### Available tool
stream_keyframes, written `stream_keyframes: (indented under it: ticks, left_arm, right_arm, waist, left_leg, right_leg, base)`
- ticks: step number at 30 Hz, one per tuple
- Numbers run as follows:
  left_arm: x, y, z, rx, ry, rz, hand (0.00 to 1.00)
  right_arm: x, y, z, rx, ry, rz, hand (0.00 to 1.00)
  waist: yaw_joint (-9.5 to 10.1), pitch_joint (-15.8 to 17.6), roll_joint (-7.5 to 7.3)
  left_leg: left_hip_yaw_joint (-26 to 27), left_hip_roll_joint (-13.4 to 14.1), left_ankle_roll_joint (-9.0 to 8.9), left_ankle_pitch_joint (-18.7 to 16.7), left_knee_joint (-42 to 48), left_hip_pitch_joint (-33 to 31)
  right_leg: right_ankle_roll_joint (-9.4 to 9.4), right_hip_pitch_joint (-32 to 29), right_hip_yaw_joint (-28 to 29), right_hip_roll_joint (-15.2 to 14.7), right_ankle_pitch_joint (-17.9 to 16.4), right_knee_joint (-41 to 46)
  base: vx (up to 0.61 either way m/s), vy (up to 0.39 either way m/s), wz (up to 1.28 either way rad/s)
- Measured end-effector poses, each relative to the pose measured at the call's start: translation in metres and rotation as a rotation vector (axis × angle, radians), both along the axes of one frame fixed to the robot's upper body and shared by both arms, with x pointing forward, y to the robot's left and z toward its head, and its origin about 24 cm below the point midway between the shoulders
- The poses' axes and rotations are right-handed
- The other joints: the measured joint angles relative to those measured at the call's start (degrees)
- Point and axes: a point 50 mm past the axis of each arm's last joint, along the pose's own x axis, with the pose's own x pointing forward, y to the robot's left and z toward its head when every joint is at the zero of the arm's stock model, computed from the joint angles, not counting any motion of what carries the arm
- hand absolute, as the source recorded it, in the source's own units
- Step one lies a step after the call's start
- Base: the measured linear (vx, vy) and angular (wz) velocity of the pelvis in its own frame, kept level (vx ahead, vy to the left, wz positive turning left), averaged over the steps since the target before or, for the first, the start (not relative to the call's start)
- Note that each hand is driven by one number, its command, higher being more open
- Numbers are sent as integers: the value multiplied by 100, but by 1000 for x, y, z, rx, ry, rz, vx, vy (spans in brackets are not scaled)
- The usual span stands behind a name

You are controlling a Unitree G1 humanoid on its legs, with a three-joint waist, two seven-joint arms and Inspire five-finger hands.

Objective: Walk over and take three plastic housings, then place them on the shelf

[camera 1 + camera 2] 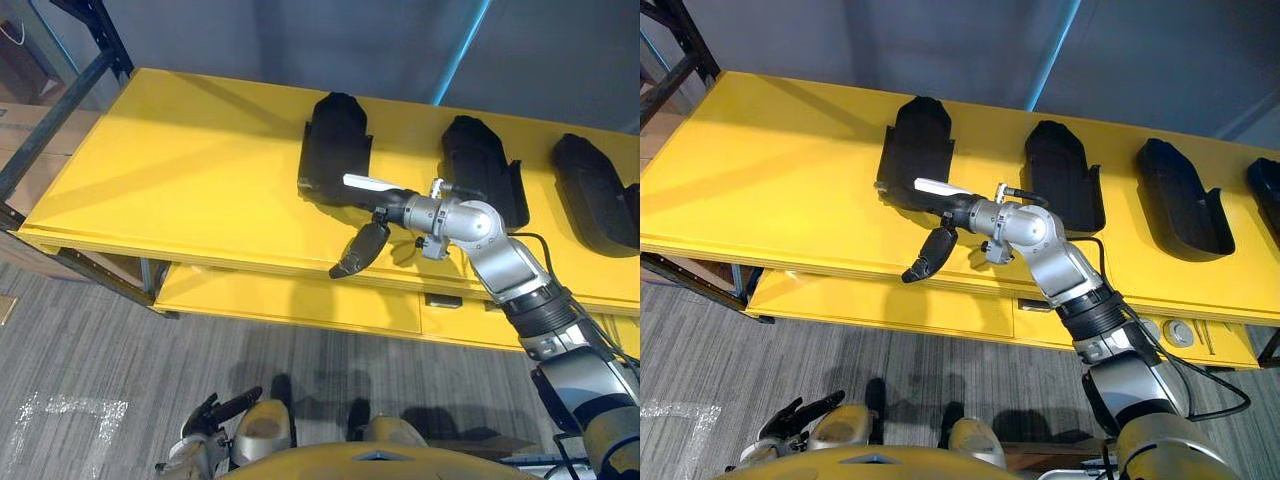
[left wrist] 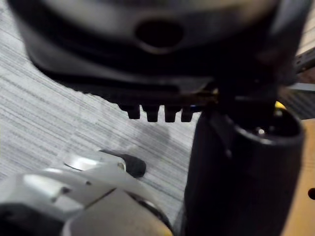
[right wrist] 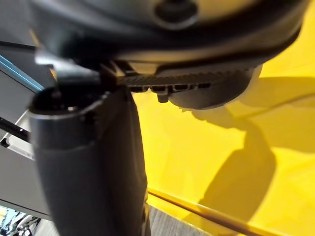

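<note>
Three black plastic housings lie in a row on the yellow shelf (image 1: 180, 170): the left one (image 1: 335, 150), the middle one (image 1: 483, 170) and the right one (image 1: 595, 190). Part of another housing (image 1: 1266, 190) shows at the far right edge. My right hand (image 1: 385, 212) reaches over the shelf's front part, just at the near end of the left housing. It is open: its white-covered thumb (image 1: 365, 182) points left by the housing's near edge and its fingers (image 1: 358, 252) hang straight over the shelf's front lip, holding nothing. My left hand (image 1: 215, 410) hangs low at my side, fingers relaxed.
A lower yellow level (image 1: 300, 300) juts out beneath the shelf's front edge. A dark rack post (image 1: 60, 110) slants at the upper left, and a blue pole (image 1: 460, 50) rises behind the shelf. The left half of the shelf top is bare. Grey carpet (image 1: 100, 350) lies below.
</note>
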Motion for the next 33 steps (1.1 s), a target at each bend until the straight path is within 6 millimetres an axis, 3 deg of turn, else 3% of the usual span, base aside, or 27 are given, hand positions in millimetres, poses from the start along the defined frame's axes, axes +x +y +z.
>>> stream_keyframes:
  ticks: [33]
  left_arm:
    - [-7, 2, -2, -5, 34, 1, 100]
  right_arm:
    - [-2, -3, -12, 6, 65, 5, 100]
  waist:
    - [3, -209, -89]
  left_leg:
    - [44, -49, -8, 161, -397, 195]
  right_leg:
    - [16, -5, 54, -2, 12, -31]
  base:
    - [1, 0, 0]
